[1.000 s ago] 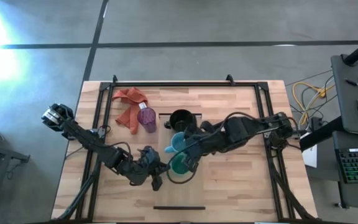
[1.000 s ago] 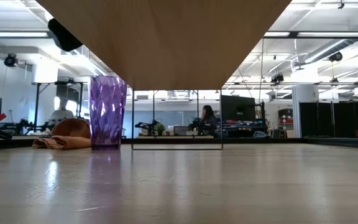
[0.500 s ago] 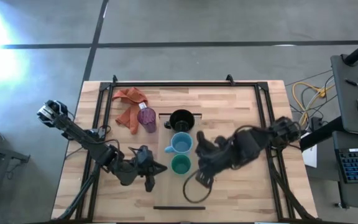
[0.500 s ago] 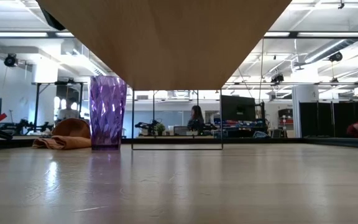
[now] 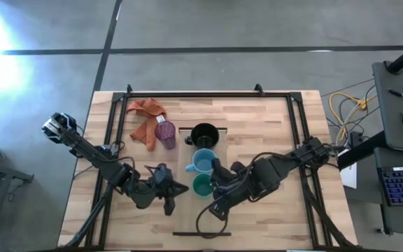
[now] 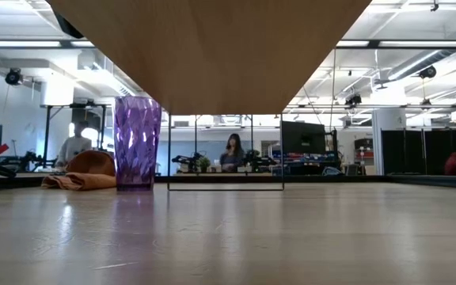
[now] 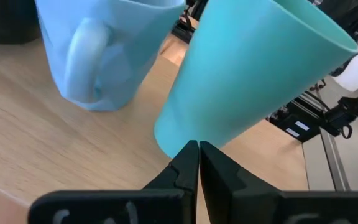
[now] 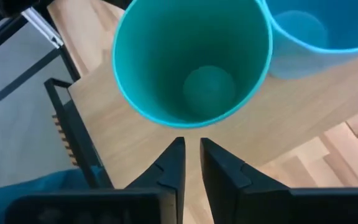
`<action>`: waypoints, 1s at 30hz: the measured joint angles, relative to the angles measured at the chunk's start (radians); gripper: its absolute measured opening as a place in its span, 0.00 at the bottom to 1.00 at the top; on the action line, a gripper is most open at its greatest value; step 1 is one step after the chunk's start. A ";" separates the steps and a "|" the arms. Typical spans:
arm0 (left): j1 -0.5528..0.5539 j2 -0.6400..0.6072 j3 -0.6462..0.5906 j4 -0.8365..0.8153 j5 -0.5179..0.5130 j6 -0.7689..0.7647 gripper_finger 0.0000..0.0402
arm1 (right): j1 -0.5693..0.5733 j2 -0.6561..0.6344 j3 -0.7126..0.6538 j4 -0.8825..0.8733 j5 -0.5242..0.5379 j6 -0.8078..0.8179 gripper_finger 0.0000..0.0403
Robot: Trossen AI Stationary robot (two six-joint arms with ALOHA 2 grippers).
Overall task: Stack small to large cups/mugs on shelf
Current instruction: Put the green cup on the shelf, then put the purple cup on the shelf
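Right pincer (image 5: 215, 190), nearly pressed together, has neared the empty green cup (image 5: 202, 185).

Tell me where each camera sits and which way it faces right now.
High: overhead, straight down on the shelf, both arms.
Low: table height, level past the purple cup into the room; a bit of the left arm shows.
Left wrist: behind the left gripper, shut, facing the green cup.
Right wrist: above the right gripper, nearly shut, looking into the green cup.
Both wrist views share the green cup and light blue mug.
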 joint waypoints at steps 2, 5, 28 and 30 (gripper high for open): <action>0.002 0.000 0.000 0.001 -0.011 0.001 0.00 | 0.000 -0.001 0.000 0.000 0.009 0.000 0.11; 0.009 0.000 0.000 0.000 -0.012 0.004 0.00 | 0.000 -0.004 0.000 0.000 0.019 0.000 0.11; 0.012 -0.226 0.001 -0.023 0.015 0.136 0.00 | 0.015 -0.073 -0.001 -0.157 0.004 -0.006 0.21; 0.027 -0.308 0.009 -0.030 -0.003 0.258 0.00 | 0.014 -0.093 -0.001 -0.178 0.043 -0.003 0.24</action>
